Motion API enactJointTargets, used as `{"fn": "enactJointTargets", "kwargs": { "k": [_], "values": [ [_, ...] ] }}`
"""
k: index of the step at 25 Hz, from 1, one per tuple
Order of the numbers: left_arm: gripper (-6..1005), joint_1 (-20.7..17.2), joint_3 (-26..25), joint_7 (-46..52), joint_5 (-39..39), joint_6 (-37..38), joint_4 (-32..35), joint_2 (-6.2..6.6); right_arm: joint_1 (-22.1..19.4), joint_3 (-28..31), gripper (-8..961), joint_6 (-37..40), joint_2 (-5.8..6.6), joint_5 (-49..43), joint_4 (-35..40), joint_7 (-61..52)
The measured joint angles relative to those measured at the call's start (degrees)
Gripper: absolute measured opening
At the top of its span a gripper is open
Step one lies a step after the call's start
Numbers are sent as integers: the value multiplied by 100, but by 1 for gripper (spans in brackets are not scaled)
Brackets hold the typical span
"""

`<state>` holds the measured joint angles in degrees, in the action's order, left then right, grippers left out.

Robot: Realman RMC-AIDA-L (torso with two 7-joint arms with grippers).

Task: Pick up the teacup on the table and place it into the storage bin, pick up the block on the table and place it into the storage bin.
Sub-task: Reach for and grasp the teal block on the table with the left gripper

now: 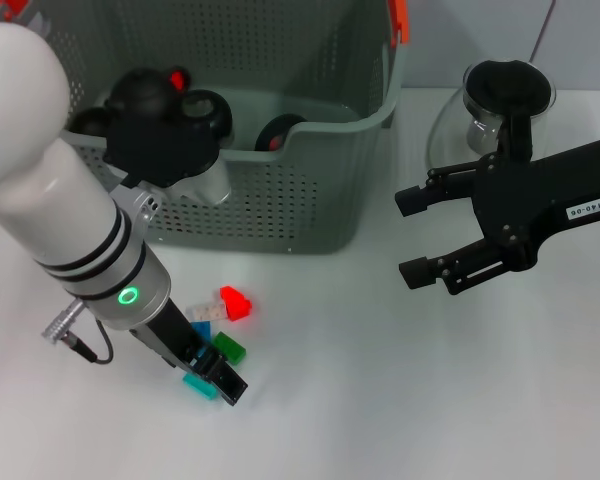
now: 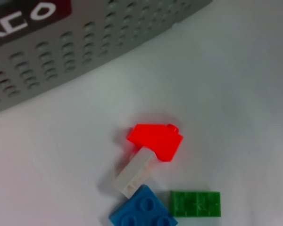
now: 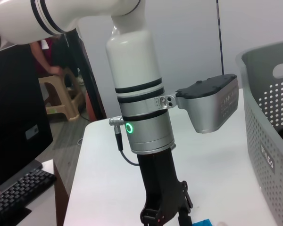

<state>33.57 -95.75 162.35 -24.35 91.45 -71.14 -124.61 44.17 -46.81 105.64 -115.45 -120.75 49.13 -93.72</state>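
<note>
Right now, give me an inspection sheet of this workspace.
Surface: white table, bare around the blocks.
Job's things: storage bin at the back, dark objects inside; red block, white block, blue block, green block and a teal block clustered in front of it.
Clutter: glass pitcher beside the bin.
Grippers: left tool down at the blocks; right tool open, empty, above the table.
Cables: short cable on the left wrist.
Surroundings: keyboard, stool.
</note>
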Motion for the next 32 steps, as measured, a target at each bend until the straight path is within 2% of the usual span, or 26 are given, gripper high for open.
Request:
{"fn": "enactJointTargets", "kwargs": {
  "k": [13,17,23,32],
  "values": [
    [897,-10,407,202,150,-50,-51,7,-10,11,940,-22,15,9,-14,104],
    [896,-53,532,247,265,-48,-343,8,-7,21,940,-27,21,9,-36,132],
    [894,-101,291,200,306,235,-913,45,-10,109,941,19,42,12,-13,133],
    [891,-74,247,139,307,468,-983,26,-43,159,941,40,58,17,-9,133]
  ]
}}
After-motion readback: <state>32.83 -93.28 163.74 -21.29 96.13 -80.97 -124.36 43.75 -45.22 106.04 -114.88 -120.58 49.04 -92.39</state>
